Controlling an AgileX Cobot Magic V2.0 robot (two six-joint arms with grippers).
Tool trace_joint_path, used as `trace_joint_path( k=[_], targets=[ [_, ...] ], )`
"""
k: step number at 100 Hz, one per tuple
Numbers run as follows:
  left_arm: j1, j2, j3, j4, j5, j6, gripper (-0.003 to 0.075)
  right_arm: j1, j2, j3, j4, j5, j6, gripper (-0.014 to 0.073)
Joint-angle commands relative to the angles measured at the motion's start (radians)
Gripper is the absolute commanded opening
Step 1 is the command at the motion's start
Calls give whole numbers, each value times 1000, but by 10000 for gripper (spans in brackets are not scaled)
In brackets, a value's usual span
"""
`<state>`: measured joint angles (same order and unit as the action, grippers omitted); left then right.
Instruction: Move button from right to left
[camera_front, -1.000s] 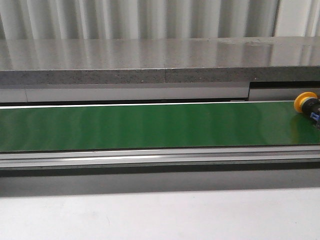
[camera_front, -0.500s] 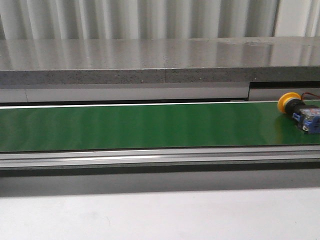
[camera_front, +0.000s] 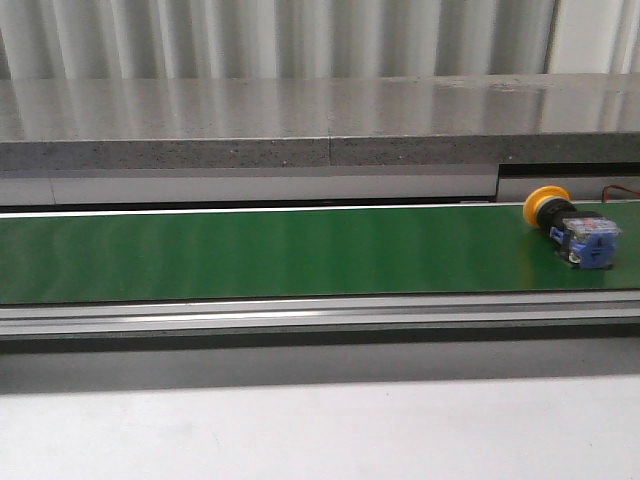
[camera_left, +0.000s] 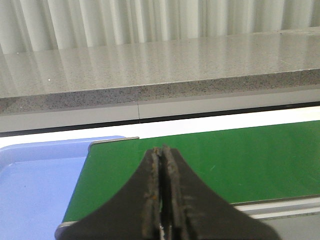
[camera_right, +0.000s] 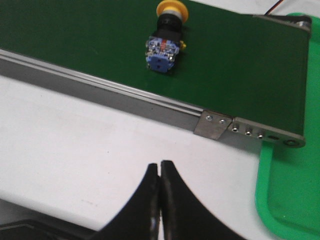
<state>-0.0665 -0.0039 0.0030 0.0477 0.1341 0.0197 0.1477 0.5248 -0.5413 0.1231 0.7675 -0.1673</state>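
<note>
The button (camera_front: 570, 225) lies on its side on the green belt (camera_front: 300, 250) at the far right, yellow cap toward the back, blue block toward the front. It also shows in the right wrist view (camera_right: 164, 42). My right gripper (camera_right: 160, 167) is shut and empty over the white table, apart from the button and on the near side of the belt's rail. My left gripper (camera_left: 162, 152) is shut and empty over the belt's left end (camera_left: 225, 160). Neither gripper shows in the front view.
A blue tray (camera_left: 35, 185) sits off the belt's left end. A green tray (camera_right: 292, 175) sits off the belt's right end. A grey stone ledge (camera_front: 320, 120) runs behind the belt. A metal rail (camera_front: 320, 315) borders the belt's front.
The button has travelled leftward along the belt, from the frame's right edge to fully in view. No gripper shows in the earlier frames.
</note>
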Motion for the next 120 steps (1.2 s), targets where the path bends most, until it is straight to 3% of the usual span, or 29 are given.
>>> trace_joint_path(
  k=[1, 43, 96, 120],
  targets=[
    [2, -33, 39, -3, -78, -9, -20, 1, -84, 7, -5, -97, -10, -67],
    [2, -33, 39, -3, -78, -9, -20, 1, -381, 104, 26, -155, -10, -67],
    [2, -33, 38, -3, -127, -9, -21, 1, -391, 107, 30, -154, -10, -67],
    [2, -27, -33, 6, -112, -25, -21, 1, -391, 107, 30, -153, -10, -67]
  ],
)
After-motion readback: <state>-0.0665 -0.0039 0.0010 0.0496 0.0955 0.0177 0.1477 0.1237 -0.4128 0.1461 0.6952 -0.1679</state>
